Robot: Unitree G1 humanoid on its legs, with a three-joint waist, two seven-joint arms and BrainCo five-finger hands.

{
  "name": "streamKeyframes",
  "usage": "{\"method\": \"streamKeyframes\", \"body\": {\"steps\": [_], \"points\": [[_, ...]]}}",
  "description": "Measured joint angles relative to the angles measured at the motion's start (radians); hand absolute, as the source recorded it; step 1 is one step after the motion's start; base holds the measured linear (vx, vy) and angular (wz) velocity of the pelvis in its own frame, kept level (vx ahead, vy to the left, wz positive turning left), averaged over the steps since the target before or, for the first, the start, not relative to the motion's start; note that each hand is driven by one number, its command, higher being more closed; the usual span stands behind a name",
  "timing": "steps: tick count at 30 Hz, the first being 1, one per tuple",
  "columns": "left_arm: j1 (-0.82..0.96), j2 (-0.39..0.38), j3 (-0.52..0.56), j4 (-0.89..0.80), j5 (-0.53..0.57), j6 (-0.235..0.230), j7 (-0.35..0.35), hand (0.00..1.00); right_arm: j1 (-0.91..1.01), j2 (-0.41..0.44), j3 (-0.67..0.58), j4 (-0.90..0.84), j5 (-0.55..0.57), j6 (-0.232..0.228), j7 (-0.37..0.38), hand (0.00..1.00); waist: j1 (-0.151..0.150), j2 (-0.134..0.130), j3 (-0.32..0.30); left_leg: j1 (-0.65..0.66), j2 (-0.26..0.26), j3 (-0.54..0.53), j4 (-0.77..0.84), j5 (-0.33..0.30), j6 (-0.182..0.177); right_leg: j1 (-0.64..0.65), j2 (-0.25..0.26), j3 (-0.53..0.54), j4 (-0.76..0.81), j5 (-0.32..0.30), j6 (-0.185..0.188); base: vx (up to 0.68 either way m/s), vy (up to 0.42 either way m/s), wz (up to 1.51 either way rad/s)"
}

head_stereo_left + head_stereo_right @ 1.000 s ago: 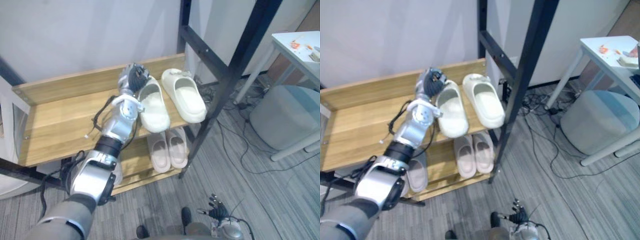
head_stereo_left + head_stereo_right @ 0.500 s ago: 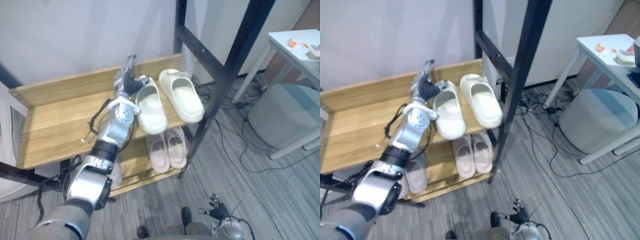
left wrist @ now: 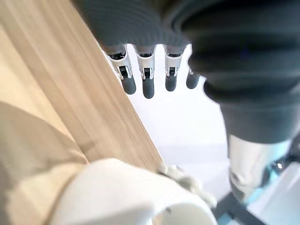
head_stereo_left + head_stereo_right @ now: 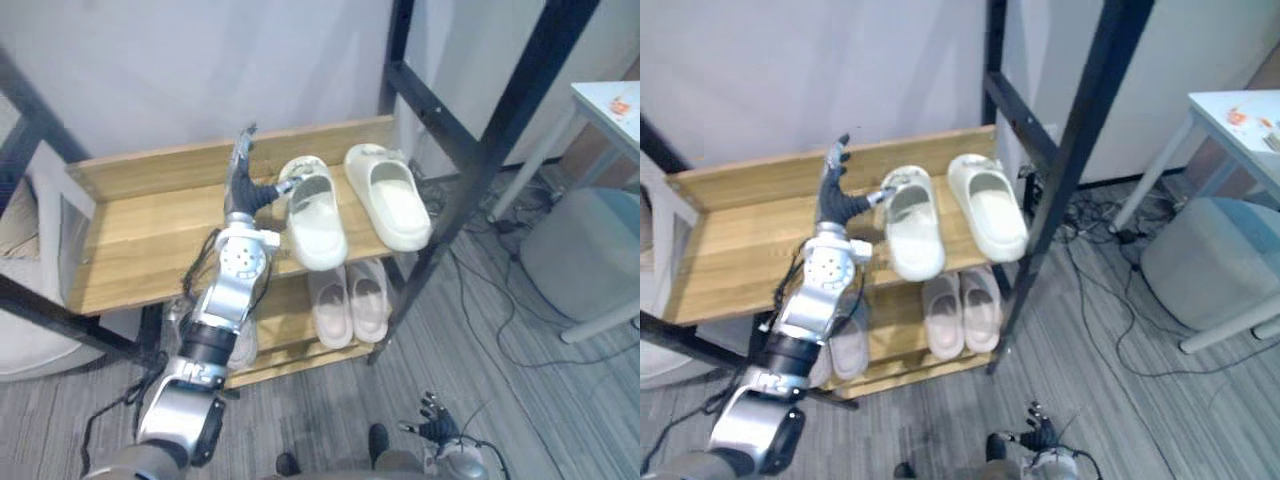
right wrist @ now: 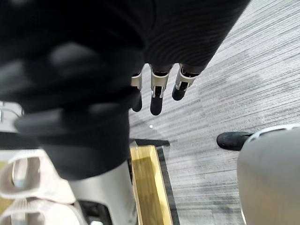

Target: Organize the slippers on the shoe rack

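Two cream slippers lie side by side on the wooden rack's upper shelf (image 4: 140, 235), the left slipper (image 4: 316, 218) and the right slipper (image 4: 392, 203). My left hand (image 4: 243, 185) stands just left of the left slipper's far end. Its fingers (image 3: 147, 79) are straight and point up along the back board, and its thumb reaches toward that slipper's rim (image 3: 126, 197); it holds nothing. A pinkish pair (image 4: 350, 300) sits on the lower shelf, with a grey slipper (image 4: 845, 345) further left there. My right hand (image 4: 436, 433) hangs low over the floor with straight fingers (image 5: 157, 91).
Black frame posts (image 4: 500, 130) rise at the rack's right end. A white table (image 4: 610, 105) and a grey round stool (image 4: 590, 250) stand to the right, with cables (image 4: 500, 300) on the carpet. A wall closes off the back of the rack.
My left hand, curled at the left cream slipper's far end a second ago, has let go and straightened its fingers upward. The camera has shifted; the slippers lie as before.
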Motion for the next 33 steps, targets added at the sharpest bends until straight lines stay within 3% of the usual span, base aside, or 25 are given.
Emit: {"method": "streamKeyframes", "body": {"steps": [7,15,33], "points": [[0.132,-0.043,0.013,-0.092,-0.149,-0.04,-0.005,0.0,-0.006,0.001,0.003,0.017,0.0,0.001,-0.001,0.0,0.008,-0.002,-0.002,-0.001,0.0,-0.016,0.0,0.0,0.0,0.008,0.0,-0.015,0.0,-0.003,0.002,-0.01,-0.02,0.08],[0.237,-0.063,-0.102,-0.14,-0.416,-0.067,-0.116,0.0,-0.005,0.003,0.012,0.019,0.0,0.012,0.0,0.0,0.019,-0.01,-0.008,0.0,0.001,-0.03,0.006,0.001,0.0,0.02,-0.002,-0.031,0.0,-0.006,0.006,-0.03,-0.021,0.06],[0.278,-0.098,-0.271,-0.164,-0.48,-0.081,-0.194,0.0,-0.006,0.008,0.048,0.047,0.001,0.02,-0.001,0.0,0.041,-0.031,-0.031,-0.018,-0.001,-0.06,0.018,0.001,0.002,0.025,-0.006,-0.061,0.0,-0.011,0.009,-0.01,-0.01,0.05]]}}
